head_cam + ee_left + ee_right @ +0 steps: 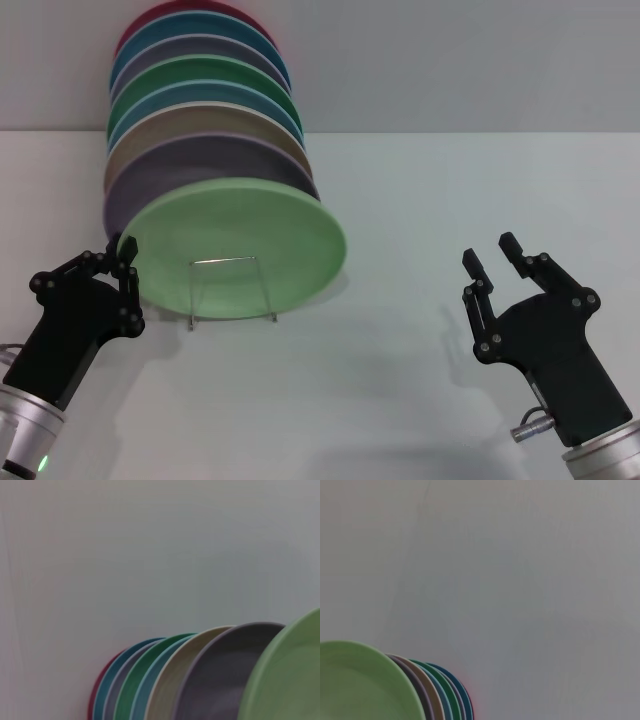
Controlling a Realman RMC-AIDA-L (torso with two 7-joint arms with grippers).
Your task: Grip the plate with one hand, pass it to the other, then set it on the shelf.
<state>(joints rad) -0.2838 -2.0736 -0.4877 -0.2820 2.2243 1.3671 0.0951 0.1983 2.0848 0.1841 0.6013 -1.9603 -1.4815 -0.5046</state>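
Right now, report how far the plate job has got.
The plate stands tilted in front of the row of coloured plates, with the shelf in front of its lower part; whether it rests there is unclear. In hand: the left claw is at the plate's left rim, grip unclear. The right claw waits open, empty. Left: the placing.

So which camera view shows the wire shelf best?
The head view: the shelf shows in front of the mint-green plate, its looped front and legs visible. The left wrist and right wrist views show only plates, no shelf.
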